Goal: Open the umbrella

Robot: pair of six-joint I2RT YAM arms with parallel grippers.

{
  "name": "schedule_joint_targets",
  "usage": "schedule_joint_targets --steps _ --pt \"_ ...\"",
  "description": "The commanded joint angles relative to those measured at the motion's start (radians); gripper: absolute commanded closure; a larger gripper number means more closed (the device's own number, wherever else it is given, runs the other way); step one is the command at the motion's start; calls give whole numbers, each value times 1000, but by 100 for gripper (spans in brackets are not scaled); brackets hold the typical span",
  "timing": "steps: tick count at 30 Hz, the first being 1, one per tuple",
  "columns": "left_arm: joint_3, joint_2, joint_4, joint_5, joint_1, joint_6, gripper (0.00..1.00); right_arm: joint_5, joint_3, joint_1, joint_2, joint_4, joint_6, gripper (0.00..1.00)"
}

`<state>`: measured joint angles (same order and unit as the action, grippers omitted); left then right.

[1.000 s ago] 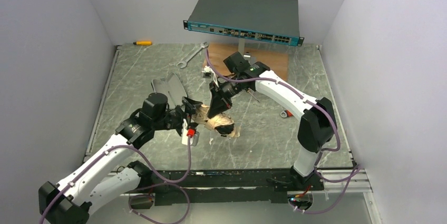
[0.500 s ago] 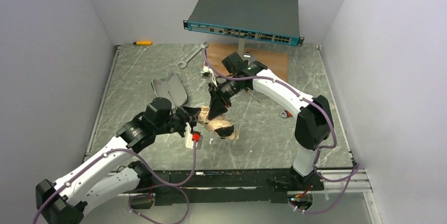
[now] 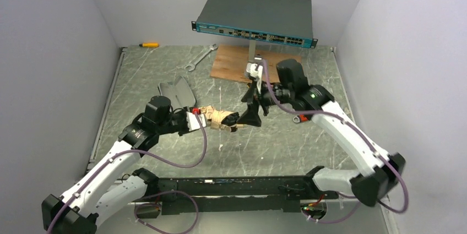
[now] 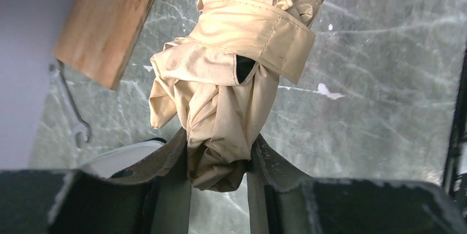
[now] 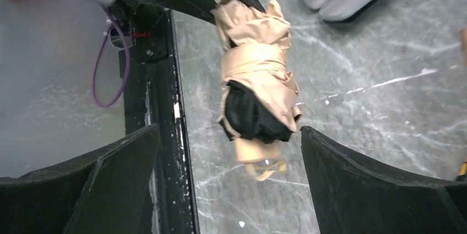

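Note:
The umbrella [image 3: 222, 118] is folded, a cream-beige bundle with its strap [image 4: 259, 27] wrapped round it, held level well above the table. My left gripper [image 3: 205, 119] is shut on its bunched fabric end [image 4: 217, 157], one finger on each side. The other end shows black lining [image 5: 250, 115], a cream handle [image 5: 256, 148] and a wrist loop. My right gripper [image 3: 250, 114] stands open just right of that end, its fingers [image 5: 352, 179] wide on either side, touching nothing. Canopy and ribs stay folded in.
A dark-grey network switch [image 3: 256, 16] stands on a post at the back over a wooden board [image 3: 231, 63]. A wrench [image 3: 199, 58], a yellow screwdriver [image 3: 148, 44], a grey open case [image 3: 177, 92] and a small metal piece [image 3: 300, 118] lie on the marble table [image 3: 275, 146].
The right gripper let go of the umbrella, opened wide and drew back to the right. The left gripper closed on the fabric end and now carries the umbrella alone, turned level.

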<state>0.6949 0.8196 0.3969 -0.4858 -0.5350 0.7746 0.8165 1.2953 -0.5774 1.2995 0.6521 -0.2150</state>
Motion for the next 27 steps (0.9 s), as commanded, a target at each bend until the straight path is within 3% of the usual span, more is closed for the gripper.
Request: schedule_joint_targets --steps 1,4,9,14,17,21,25,27 --pt "44 -3 -143 -93 27 -227 100 -128 -76 -73 -109 -167 -27 0" --pt "69 15 -133 -114 37 -257 100 -281 -39 -196 -67 -93 -163 0" --pt "108 12 -106 -160 40 -308 100 -415 -91 -302 -33 -147 -292 0" --pt "97 -31 -116 -211 41 -344 100 -483 -156 -305 -31 -176 -340 1" --pt "84 -58 -116 -228 45 -336 100 -507 -198 -305 -54 -223 -339 8" --pt "84 -58 -92 -264 51 -319 100 -566 -221 -296 -101 -278 -307 0" --pt "91 -67 -97 -306 61 -318 100 -501 -264 -283 -146 -290 -344 0" --pt "89 -78 -114 -329 65 -333 100 -477 -262 -274 -137 -278 -327 6"
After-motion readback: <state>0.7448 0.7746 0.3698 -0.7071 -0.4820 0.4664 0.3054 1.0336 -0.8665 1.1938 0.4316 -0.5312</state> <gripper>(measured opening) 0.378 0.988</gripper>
